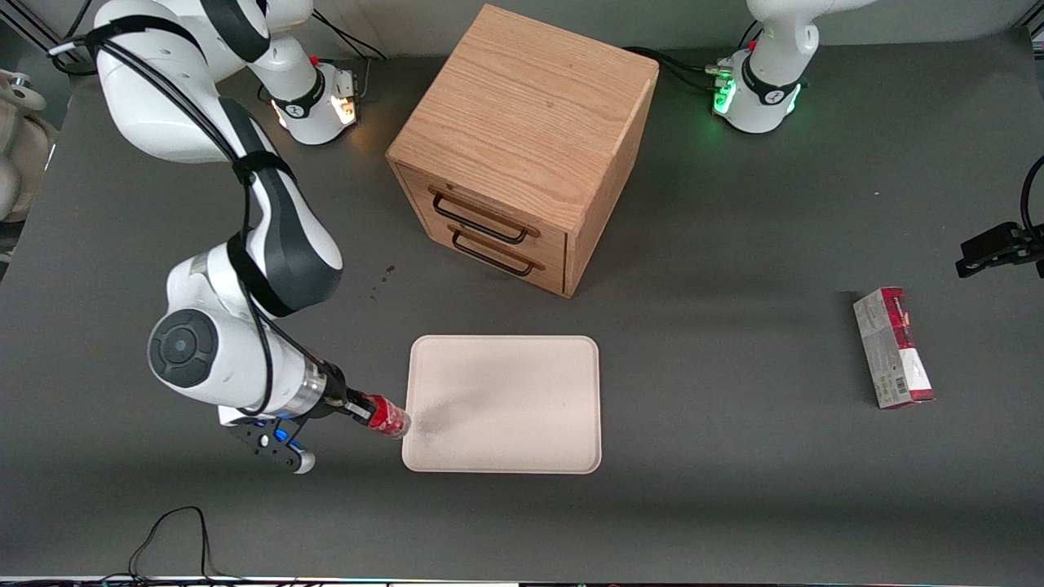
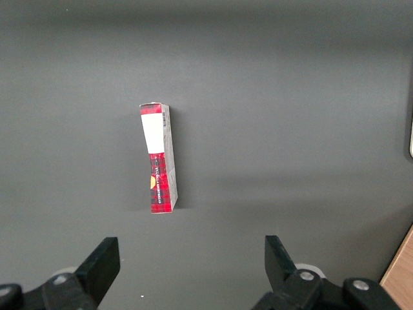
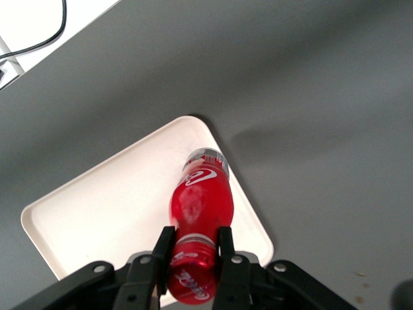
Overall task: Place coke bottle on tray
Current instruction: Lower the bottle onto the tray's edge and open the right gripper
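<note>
Coke bottle in the front view is carried nearly upright in the gripper, its clear base just at the working-arm-side rim of the tray, with the wooden drawer cabinet farther from the camera and the red-and-white carton well apart toward the parked arm's end of the worktop. In the right wrist view the gripper is clamped on the neck of the coke bottle just under the cap, body hanging over the tray edge. Risk, as I judge it: released here, the round bottle could catch the low rim and roll off onto the worktop, since it is barely inside the tray.
</note>
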